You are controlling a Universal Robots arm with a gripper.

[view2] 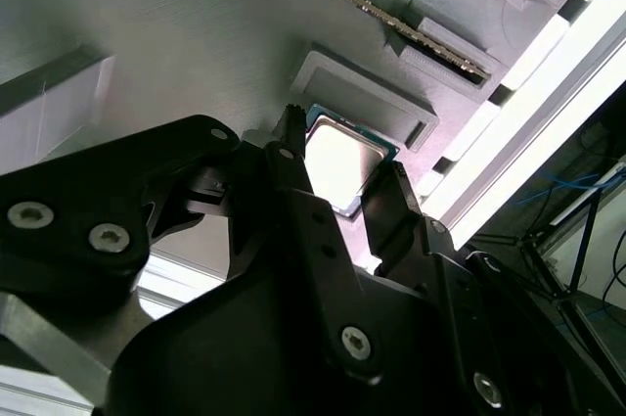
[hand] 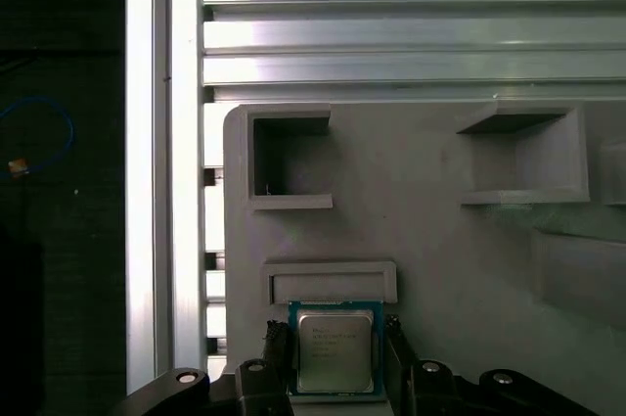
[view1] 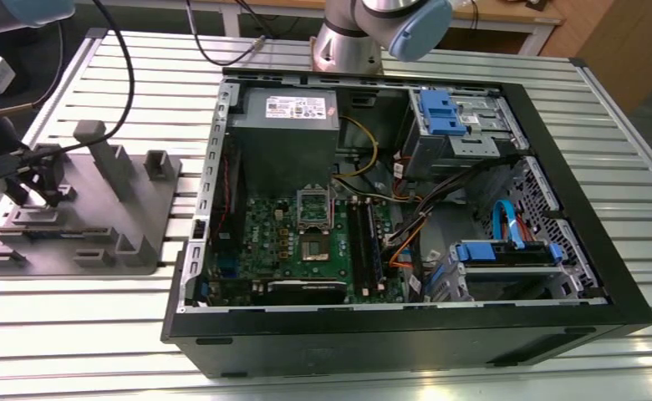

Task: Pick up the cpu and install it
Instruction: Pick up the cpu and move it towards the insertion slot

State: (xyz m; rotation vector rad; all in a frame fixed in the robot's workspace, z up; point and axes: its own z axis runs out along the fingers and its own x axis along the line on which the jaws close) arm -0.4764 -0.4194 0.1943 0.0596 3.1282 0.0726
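The gripper (hand: 335,336) straddles the square, silvery-topped, green-edged cpu (hand: 335,355); clamped or not, unclear.

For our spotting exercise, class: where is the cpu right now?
In both wrist views the cpu lies flat on the grey fixture tray at the tip of the gripper; that tray sits on the exterior view's left, beside the open computer case.

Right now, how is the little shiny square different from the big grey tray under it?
The cpu has a shiny silvery top; the tray is dull grey. The cpu is a small flat square; the tray is broad, with raised blocks and pockets. The cpu lies at the gripper; the tray lies on the slatted table. Both sit outside the computer case.
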